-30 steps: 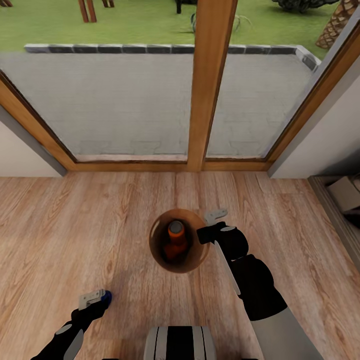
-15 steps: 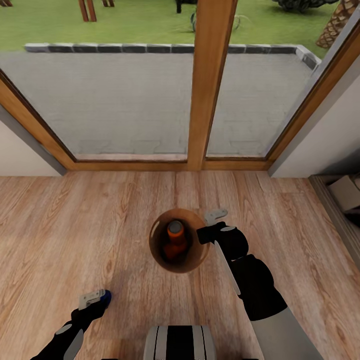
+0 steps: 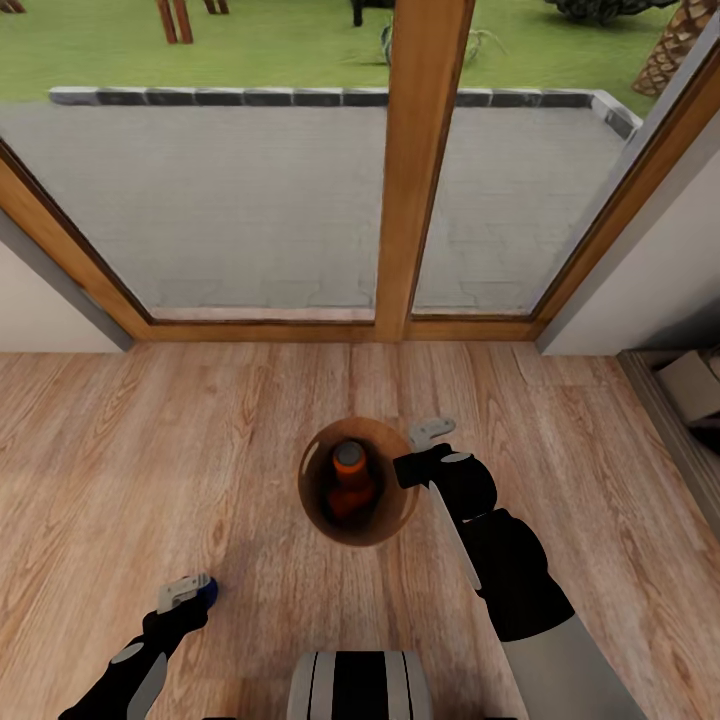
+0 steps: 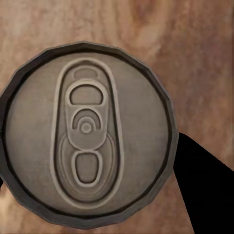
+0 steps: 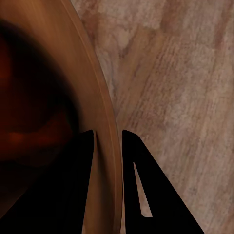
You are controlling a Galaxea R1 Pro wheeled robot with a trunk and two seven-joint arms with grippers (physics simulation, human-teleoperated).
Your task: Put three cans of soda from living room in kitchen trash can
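The tash can stands on the wood floor in front of me, copper-brown inside. One orange can of soda stands upright in it. My right gripper is shut on the bin's right rim; in the right wrist view the rim passes between the two dark fingers. My left gripper hangs low at the left, shut on another can of soda, whose grey pull-tab end faces the wrist camera. A blue patch shows beside the left fingers. A third can is in the bin too.
A glass door with a wood frame lies straight ahead, with paving and grass outside. A grey wall and low shelf stand at the right. My base is at the bottom. Wood floor spreads around the bin.
My left arm has shifted slightly, with its gripper a little higher and further left in the picture. The right gripper, the bin and the cans inside have stayed put.
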